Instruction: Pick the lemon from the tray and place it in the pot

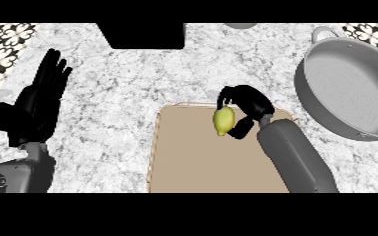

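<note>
Speckled grey counter (133,105) fills the view, with a tan tray (199,165) at the near middle and a grey pot (347,92) at the far right. At the tray's far edge, the right hand (247,107) has its fingers and thumb curled round the yellow lemon (224,121); whether the lemon touches the tray cannot be told. Over on the left, the left hand (37,105) rests open, fingers straight and close together, pointing away. A black block (140,35) sits at the far edge.

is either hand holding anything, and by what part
The right hand is curled round the lemon, gripping its right side and upper end over the tray. The left hand is open and holds nothing.
</note>
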Controlling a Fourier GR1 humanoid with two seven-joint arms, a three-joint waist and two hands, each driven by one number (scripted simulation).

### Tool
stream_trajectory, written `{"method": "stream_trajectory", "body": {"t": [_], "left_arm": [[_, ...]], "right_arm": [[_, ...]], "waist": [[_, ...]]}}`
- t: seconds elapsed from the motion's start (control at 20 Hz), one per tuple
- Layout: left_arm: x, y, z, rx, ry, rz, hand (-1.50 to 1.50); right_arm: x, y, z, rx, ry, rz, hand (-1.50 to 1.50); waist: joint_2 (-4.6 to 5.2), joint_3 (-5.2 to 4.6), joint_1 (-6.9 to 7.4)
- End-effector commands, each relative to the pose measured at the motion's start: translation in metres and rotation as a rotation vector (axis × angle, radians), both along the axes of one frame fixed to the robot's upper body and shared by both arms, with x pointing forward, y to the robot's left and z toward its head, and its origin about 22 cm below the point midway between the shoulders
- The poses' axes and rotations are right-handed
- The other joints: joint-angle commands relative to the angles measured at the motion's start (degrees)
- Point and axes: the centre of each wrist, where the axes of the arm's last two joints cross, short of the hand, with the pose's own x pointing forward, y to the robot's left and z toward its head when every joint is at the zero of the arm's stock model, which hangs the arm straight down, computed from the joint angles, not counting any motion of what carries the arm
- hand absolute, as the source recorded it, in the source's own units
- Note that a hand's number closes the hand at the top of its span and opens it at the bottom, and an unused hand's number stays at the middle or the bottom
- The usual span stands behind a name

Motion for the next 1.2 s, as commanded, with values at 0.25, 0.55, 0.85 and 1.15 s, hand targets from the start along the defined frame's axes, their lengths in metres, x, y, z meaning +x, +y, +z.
{"method": "stream_trajectory", "body": {"t": [0.25, 0.55, 0.85, 1.15], "left_arm": [[-0.006, 0.02, 0.001, 0.005, 0.02, 0.051, 0.0], [-0.01, 0.008, -0.004, 0.002, 0.018, 0.036, 0.0], [0.0, 0.009, -0.004, -0.001, 0.009, 0.043, 0.0], [0.005, 0.0, -0.005, 0.006, 0.006, 0.037, 0.0]], "right_arm": [[-0.117, 0.036, -0.017, -0.104, 0.044, 0.089, 1.5], [-0.169, 0.02, 0.044, -0.059, -0.066, -0.019, 1.5], [-0.188, -0.019, 0.103, 0.148, -0.378, -0.302, 1.5], [-0.203, -0.036, 0.149, 0.26, -0.606, -0.504, 1.5]], "waist": [[-0.68, 0.02, -2.51], [-0.1, 0.1, -1.35], [-0.17, 0.15, -2.9], [0.21, 0.14, -1.61]]}}
